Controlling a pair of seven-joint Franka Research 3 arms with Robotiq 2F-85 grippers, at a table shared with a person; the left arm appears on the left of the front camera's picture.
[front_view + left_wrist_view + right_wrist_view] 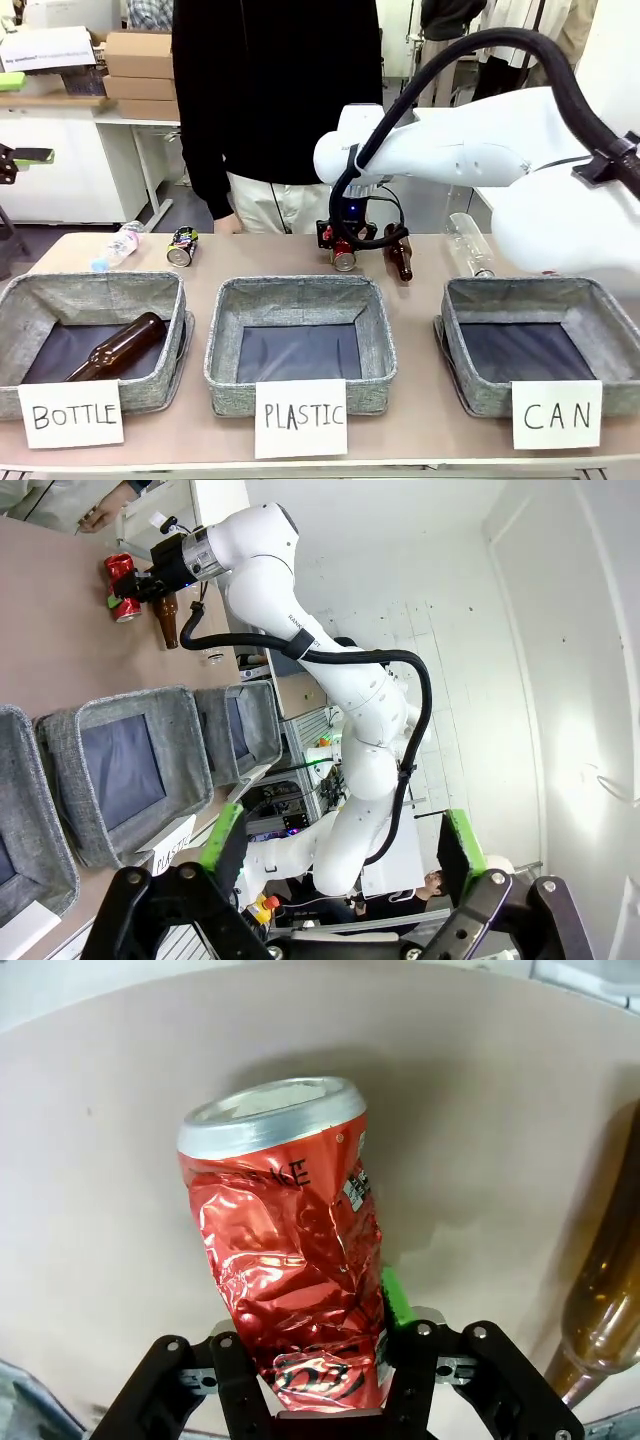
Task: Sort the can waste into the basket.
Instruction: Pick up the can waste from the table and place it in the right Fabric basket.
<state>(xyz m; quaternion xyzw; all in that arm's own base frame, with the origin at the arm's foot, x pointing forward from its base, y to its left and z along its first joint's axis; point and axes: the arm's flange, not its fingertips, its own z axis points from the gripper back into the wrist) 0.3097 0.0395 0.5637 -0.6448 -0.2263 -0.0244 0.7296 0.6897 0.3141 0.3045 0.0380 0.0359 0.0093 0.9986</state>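
Observation:
My right gripper [344, 243] is shut on the crushed red can [344, 258] at the far middle of the table, just behind the PLASTIC bin. In the right wrist view the red can [290, 1260] lies on its side between the fingers [395, 1295], its silver end pointing away from them. The black printed can [182, 247] lies on the table at the far left, behind the BOTTLE bin. Holding nothing, the grey basket marked "CAN" [540, 292] sits at the front right. My left gripper [340, 850] is open, held high off to the side with nothing between its fingers.
A brown bottle [400, 257] lies right beside the held can. A clear plastic bottle [470, 246] lies behind the CAN basket, another [118, 245] at far left. The BOTTLE bin [20, 300] holds a brown bottle [120, 347]. A person stands at the far edge.

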